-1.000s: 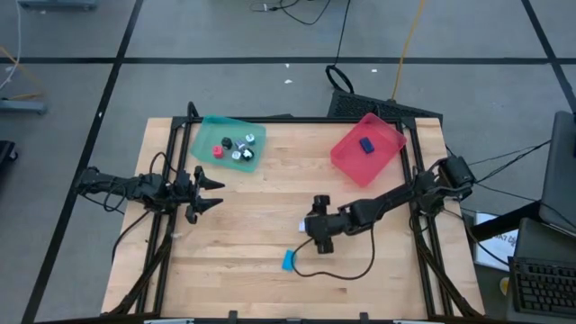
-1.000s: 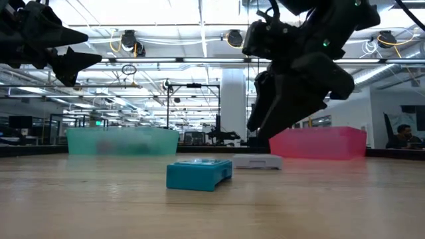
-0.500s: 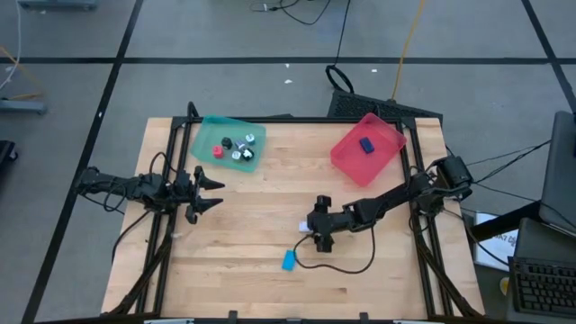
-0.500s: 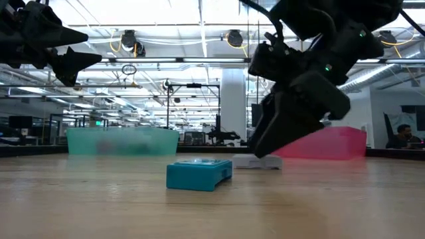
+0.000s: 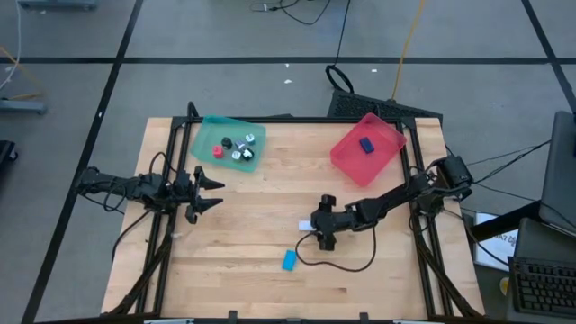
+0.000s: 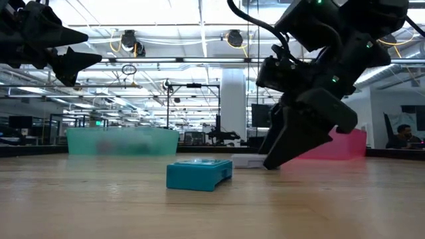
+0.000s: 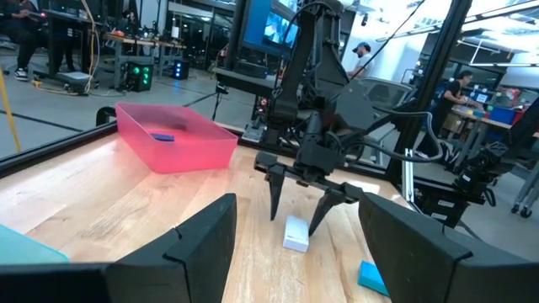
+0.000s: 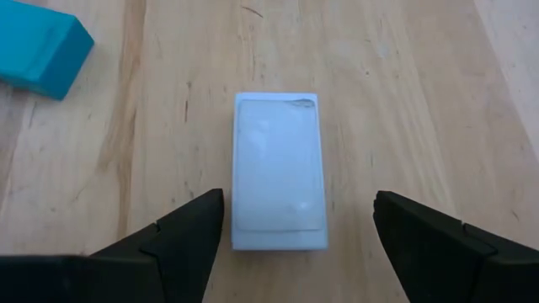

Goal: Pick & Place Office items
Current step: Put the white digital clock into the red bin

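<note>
High view: the right hand [image 5: 317, 236] is lowered at centre frame over a small white rectangular block [image 5: 305, 225] on the wooden bench [image 5: 243, 207] — judged a grasp approach. The teal translucent tray [image 5: 202, 135], upper left, holds several small pieces; the red translucent tray [image 5: 385, 130], upper right, one dark blue block [image 5: 366, 144].

Right wrist view: fingers are spread, straddling the white block untouched — a bright blue block [image 8: 38, 46] lies upper left.

Left wrist view: the left hand [image 7: 295, 244] waits, spread.

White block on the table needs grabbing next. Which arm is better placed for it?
The right. The right gripper hangs open directly over the white block, fingers either side of it. The left gripper waits near the table's left edge, well away.
</note>
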`<state>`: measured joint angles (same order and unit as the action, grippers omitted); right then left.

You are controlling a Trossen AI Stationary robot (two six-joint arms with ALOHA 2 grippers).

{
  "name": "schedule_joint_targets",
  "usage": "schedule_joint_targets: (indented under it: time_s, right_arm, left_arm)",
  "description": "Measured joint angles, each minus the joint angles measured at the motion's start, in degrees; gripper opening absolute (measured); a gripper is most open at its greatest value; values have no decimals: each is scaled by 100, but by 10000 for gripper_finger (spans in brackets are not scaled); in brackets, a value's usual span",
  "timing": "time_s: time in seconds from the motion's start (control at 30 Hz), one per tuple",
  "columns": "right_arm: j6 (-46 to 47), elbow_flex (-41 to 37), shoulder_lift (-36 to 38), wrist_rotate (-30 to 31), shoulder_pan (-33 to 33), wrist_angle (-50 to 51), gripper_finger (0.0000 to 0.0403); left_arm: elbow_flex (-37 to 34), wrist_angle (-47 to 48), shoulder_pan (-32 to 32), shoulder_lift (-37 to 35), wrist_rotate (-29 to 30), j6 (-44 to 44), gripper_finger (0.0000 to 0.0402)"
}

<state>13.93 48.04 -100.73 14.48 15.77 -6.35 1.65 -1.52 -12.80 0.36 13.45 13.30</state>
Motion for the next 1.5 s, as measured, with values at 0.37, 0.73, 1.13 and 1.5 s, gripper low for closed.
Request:
schedule_joint_targets:
  time_s: [0.37, 0.73, 1.13, 1.5]
  right_arm:
    - [41, -38, 4, -261, -2, -67, 253]
    - [39, -38, 3, -300, 2, -74, 197]
    - [17, -38, 2, -295, 2, -76, 154]
    - [28, -45, 121, -416, -4, -37, 154]
  left_arm:
    - [0, -2, 1, 0, 0, 0, 253]
    - [0, -2, 2, 0, 0, 0, 253]
    - [0, -2, 0, 0, -1, 0, 253]
    - [0, -1, 2, 0, 0, 0, 253]
